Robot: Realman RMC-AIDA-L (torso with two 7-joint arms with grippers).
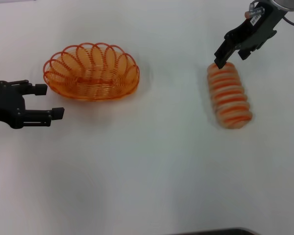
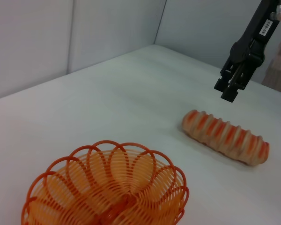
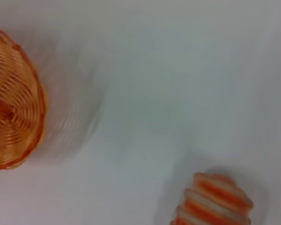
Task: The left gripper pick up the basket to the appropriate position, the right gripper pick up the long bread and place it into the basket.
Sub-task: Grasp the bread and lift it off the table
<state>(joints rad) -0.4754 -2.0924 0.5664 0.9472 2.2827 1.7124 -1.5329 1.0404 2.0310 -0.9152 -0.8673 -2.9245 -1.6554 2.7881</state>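
Note:
The orange wire basket point(image 1: 129, 74) stands empty on the white table at the left, also in the left wrist view point(image 2: 171, 190) and the right wrist view point(image 3: 18, 93). My left gripper point(image 1: 50, 101) hovers open just to its left, not touching it. The striped long bread point(image 1: 229, 95) lies flat on the right, seen as well in the wrist views point(image 2: 225, 136) point(image 3: 213, 202). My right gripper point(image 1: 232, 58) hangs open above the bread's far end with a gap below it, and it shows in the left wrist view point(image 2: 228, 91).
The white table point(image 1: 152, 161) runs between basket and bread and toward the front. Grey partition walls point(image 2: 61, 37) stand behind the table. A dark edge point(image 1: 215, 231) shows at the bottom of the head view.

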